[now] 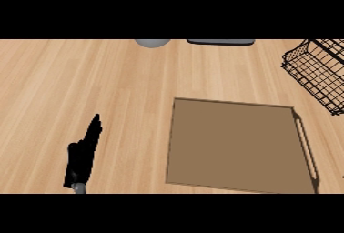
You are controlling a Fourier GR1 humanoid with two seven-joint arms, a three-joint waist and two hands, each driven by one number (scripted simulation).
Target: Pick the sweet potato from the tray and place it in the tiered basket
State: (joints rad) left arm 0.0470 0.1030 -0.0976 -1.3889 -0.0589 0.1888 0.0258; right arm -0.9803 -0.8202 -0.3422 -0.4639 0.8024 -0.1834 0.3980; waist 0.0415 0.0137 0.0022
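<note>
1. Clearly, the left hand (83, 152) is resting at seven o'clock, fingers straight and pressed together.
2. Sweet potato isn't showing; the tray (238, 145) is lying at five o'clock.
3. Tiered basket (320, 70) is sitting at two o'clock; no writing is readable.

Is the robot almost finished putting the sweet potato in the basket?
Can't tell. The flat brown wooden tray shows no sweet potato, and none shows in the visible part of the black wire tiered basket either. The left robot hand rests open and holds nothing. The right robot hand is out of view, so it may be carrying it.
</note>
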